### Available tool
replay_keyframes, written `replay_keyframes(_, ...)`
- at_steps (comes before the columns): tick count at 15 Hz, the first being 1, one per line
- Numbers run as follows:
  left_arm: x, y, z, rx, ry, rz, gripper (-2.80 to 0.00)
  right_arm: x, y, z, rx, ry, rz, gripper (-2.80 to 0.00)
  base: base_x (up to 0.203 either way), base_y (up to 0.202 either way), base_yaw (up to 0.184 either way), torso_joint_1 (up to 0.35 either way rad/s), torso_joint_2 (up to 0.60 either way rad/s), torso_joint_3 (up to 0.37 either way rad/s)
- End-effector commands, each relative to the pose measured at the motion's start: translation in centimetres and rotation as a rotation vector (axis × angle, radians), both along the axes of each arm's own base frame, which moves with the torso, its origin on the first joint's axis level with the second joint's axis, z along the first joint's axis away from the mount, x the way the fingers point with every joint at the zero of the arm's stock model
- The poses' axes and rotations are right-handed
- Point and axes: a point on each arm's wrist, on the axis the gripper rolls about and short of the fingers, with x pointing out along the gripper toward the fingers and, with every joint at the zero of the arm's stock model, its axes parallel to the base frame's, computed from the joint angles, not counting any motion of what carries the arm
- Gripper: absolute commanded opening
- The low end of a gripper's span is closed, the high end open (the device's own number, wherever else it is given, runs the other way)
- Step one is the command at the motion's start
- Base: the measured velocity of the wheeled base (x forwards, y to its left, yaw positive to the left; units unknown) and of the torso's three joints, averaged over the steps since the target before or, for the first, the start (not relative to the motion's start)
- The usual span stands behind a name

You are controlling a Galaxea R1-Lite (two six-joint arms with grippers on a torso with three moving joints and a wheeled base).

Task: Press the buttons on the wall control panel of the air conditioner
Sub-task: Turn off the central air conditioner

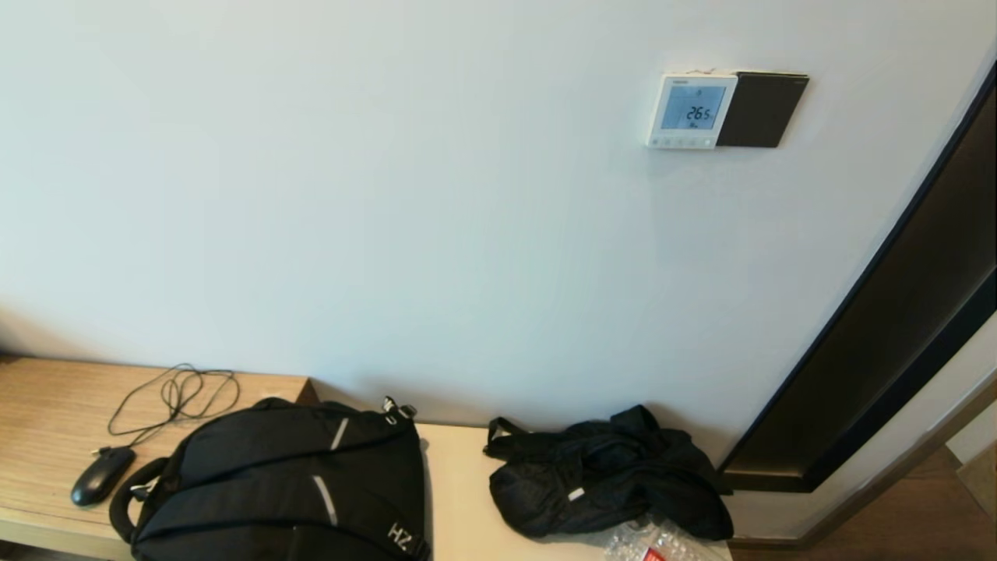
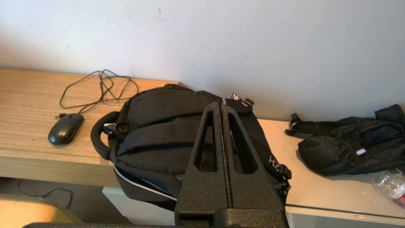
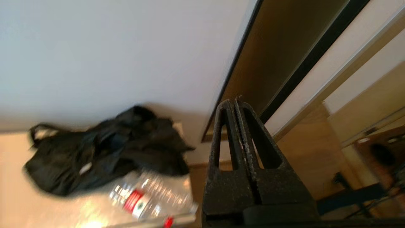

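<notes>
The white wall control panel hangs high on the white wall at the right, its lit screen reading 26.5, with a row of small buttons along its lower edge. A black plate adjoins it on the right. Neither gripper shows in the head view. My left gripper is shut and empty, low in front of the black backpack. My right gripper is shut and empty, low near the dark door frame, far below the panel. The panel shows in neither wrist view.
A wooden bench and a white cabinet run along the wall with a black mouse and cable, a black backpack, a crumpled black bag and plastic bottles. A dark door frame slants at the right.
</notes>
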Motion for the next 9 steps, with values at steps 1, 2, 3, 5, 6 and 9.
replay_keyframes(1, 0.0, 0.0, 0.0, -0.001, 0.000, 0.000, -2.80, -4.3, -0.4, -2.1, 0.046, -0.048, 0.140, -2.80, 0.000, 0.000, 0.000, 0.000, 0.00, 0.000)
replay_keyframes(2, 0.0, 0.0, 0.0, 0.000, 0.000, -0.001, -2.80, -5.7, -0.3, -3.6, 0.062, -0.049, 0.174, -2.80, 0.000, 0.000, 0.000, 0.000, 0.00, 0.000)
replay_keyframes(3, 0.0, 0.0, 0.0, 0.000, 0.000, 0.000, -2.80, -6.8, -0.2, -5.3, 0.074, -0.044, 0.197, -2.80, 0.000, 0.000, 0.000, 0.000, 0.00, 0.000)
replay_keyframes(5, 0.0, 0.0, 0.0, -0.001, 0.001, 0.000, -2.80, -7.9, 0.0, -9.2, 0.100, 0.008, 0.225, -2.80, 0.000, 0.000, 0.000, 0.000, 0.00, 0.000)
replay_keyframes(6, 0.0, 0.0, 0.0, -0.001, 0.001, 0.000, -2.80, -7.9, 0.1, -10.6, 0.124, 0.043, 0.235, -2.80, 0.000, 0.000, 0.000, 0.000, 0.00, 0.000)
replay_keyframes(9, 0.0, 0.0, 0.0, -0.001, 0.000, 0.000, -2.80, -7.9, 0.1, -10.7, 0.148, 0.010, 0.263, -2.80, 0.000, 0.000, 0.000, 0.000, 0.00, 0.000)
